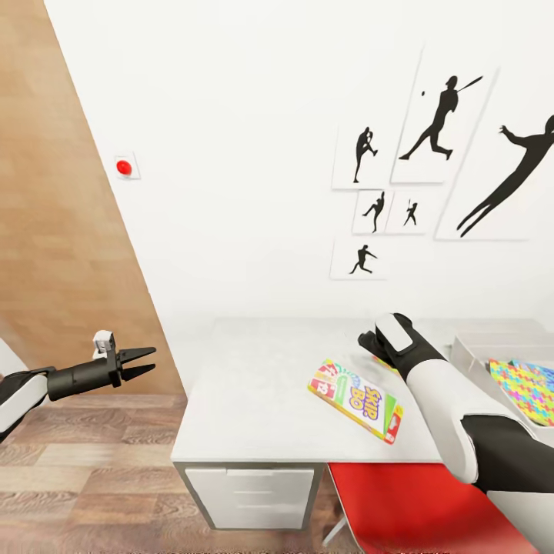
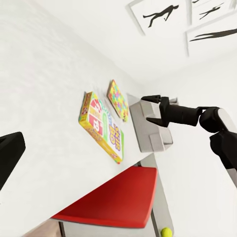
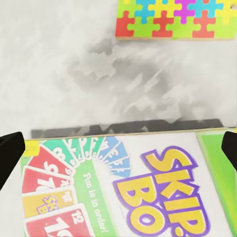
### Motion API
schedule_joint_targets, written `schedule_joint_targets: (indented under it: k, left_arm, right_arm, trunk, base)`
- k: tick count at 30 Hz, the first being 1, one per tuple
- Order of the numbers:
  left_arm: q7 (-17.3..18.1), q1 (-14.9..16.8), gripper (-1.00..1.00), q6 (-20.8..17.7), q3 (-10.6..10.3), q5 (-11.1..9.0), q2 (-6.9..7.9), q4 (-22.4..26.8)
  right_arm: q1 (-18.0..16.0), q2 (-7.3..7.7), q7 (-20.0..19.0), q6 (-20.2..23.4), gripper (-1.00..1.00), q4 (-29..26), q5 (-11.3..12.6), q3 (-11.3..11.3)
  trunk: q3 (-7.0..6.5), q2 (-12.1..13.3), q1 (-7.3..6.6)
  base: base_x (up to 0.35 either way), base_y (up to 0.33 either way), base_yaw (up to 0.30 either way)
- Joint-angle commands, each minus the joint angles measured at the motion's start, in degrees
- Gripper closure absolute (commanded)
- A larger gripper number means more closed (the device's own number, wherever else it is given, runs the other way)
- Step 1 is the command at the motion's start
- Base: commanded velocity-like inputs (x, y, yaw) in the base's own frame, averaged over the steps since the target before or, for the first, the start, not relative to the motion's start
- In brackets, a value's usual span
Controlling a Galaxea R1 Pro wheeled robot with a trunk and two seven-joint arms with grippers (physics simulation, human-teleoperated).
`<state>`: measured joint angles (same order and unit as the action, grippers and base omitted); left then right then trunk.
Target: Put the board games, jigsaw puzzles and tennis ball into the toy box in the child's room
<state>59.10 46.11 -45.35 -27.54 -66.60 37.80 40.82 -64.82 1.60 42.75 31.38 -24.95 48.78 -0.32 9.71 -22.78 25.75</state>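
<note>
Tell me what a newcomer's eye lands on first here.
The bright Skip-Bo box lies flat near the front edge of the pale table, with the right tool poised open just above it. Black athlete silhouettes stand out on the white wall behind. A red chair seat shows under the table's front edge, and a colourful jigsaw puzzle lies at far right.

**Colours on and around the table**

The Skip-Bo box [image 1: 356, 400] is white with green and red edges. Its name is in big yellow letters with purple outlines, next to a fan of red, yellow, green and blue cards. The jigsaw puzzle [image 1: 529, 388] has little pieces in yellow, pink, green and blue. The table [image 1: 254, 392] is pale grey-white with white drawers. The chair seat [image 1: 400, 504] is bright red. The wall pictures [image 1: 442, 123] show black sports figures on white. The floor [image 1: 85, 477] is brown wood planks. A yellow-green tennis ball [image 2: 166, 231] lies low down.
</note>
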Motion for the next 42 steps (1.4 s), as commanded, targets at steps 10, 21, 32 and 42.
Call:
schedule_joint_targets:
  k: [10, 21, 32, 42]
  left_arm:
    - [0.07, 0.12, -1.00, -0.35, -0.32, -0.38, 0.17, -0.04]
    - [0.05, 0.12, -1.00, -0.35, -0.32, -0.37, 0.17, -0.04]
    - [0.05, 0.12, -1.00, -0.35, -0.32, -0.37, 0.15, -0.04]
    - [0.05, 0.12, -1.00, -0.33, -0.32, -0.37, 0.14, -0.04]
  right_arm:
    - [-0.03, 0.83, 0.32, 0.06, -1.00, -0.10, 0.26, -0.03]
    - [-0.01, 2.50, 0.32, -2.00, -1.00, -0.10, 0.35, -0.04]
    - [-0.04, 3.90, 0.32, -2.82, -1.00, -0.10, 0.42, -0.41]
    - [-0.03, 4.97, 0.33, -5.10, -1.00, 0.13, 0.65, -0.48]
  trunk:
    - [1.06, -0.14, 0.04]
    - [2.09, -0.14, 0.04]
    - [3.12, -0.14, 0.04]
    - [4.05, -0.14, 0.04]
  base:
    - [0.000, 0.000, 0.000]
    - [0.000, 0.000, 0.000]
    - [0.000, 0.000, 0.000]
    - [0.000, 0.000, 0.000]
